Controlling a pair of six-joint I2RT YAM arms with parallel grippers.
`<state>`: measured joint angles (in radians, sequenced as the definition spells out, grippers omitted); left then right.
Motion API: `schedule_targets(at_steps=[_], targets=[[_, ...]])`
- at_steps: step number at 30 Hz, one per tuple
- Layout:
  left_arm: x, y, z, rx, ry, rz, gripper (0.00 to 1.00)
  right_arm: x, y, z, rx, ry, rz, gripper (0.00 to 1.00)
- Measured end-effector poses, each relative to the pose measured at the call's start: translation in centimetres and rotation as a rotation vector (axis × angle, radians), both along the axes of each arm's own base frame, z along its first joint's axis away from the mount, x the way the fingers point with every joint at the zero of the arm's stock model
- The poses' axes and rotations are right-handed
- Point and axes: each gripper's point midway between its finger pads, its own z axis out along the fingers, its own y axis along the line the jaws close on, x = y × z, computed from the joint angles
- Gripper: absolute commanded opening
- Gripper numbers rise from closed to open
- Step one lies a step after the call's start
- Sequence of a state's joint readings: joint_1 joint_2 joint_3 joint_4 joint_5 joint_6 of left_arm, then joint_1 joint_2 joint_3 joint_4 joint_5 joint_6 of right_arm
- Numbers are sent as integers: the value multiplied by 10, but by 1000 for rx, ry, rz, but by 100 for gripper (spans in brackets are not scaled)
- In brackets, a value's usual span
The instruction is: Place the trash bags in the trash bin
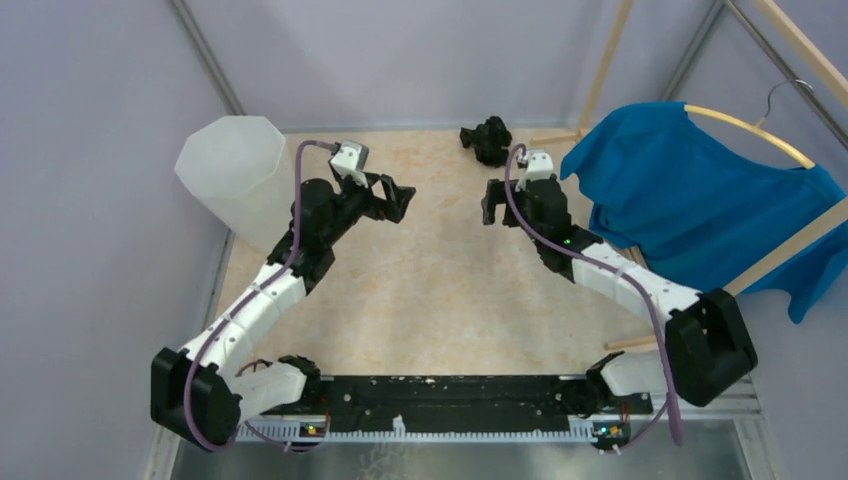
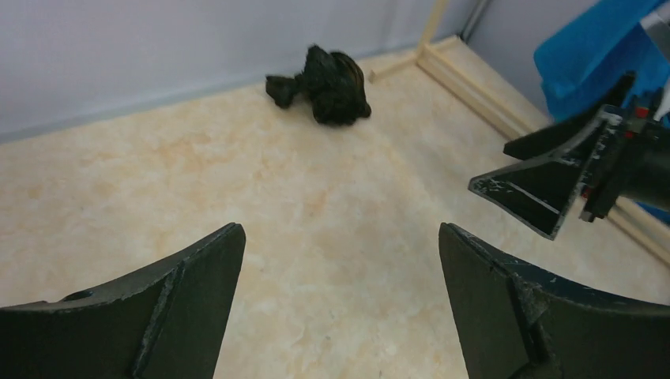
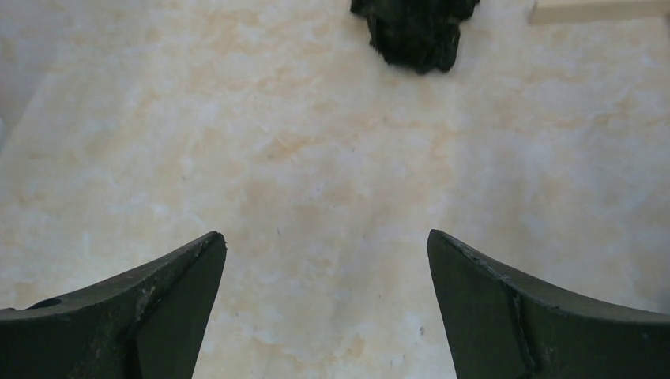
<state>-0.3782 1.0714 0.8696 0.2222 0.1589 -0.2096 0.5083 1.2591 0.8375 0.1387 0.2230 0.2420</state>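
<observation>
Though whole from above, the bag [image 1: 487, 138], crumpled at the back, is cut off by the right wrist view's top edge. The bin [image 1: 235, 170], far left, shows only from above. Left gripper [image 2: 340, 237] and right gripper [image 3: 324, 241] gape wide, empty.

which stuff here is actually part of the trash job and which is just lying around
Part of the job:
- black trash bag, crumpled near the back wall
- white trash bin, back left
- left gripper and right gripper, both open and empty

Just lying about:
- blue T-shirt on its hanger
- wooden rack
</observation>
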Motion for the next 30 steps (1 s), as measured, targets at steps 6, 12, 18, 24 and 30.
schedule_targets(at_steps=[6,12,18,24,30], targets=[[-6,-25,-28,64,64,-83,98,6,1,-52,-98,119,-59,99],[-9,-28,-27,78,49,-94,98,30,5,-49,-103,116,-116,99],[-10,-25,-22,83,34,-74,98,47,10,-56,-116,124,-135,99],[-11,-19,-16,86,14,-49,98,88,8,-64,-114,141,-186,99],[-11,-18,-17,95,15,-38,98,132,-4,-77,-96,146,-256,99]])
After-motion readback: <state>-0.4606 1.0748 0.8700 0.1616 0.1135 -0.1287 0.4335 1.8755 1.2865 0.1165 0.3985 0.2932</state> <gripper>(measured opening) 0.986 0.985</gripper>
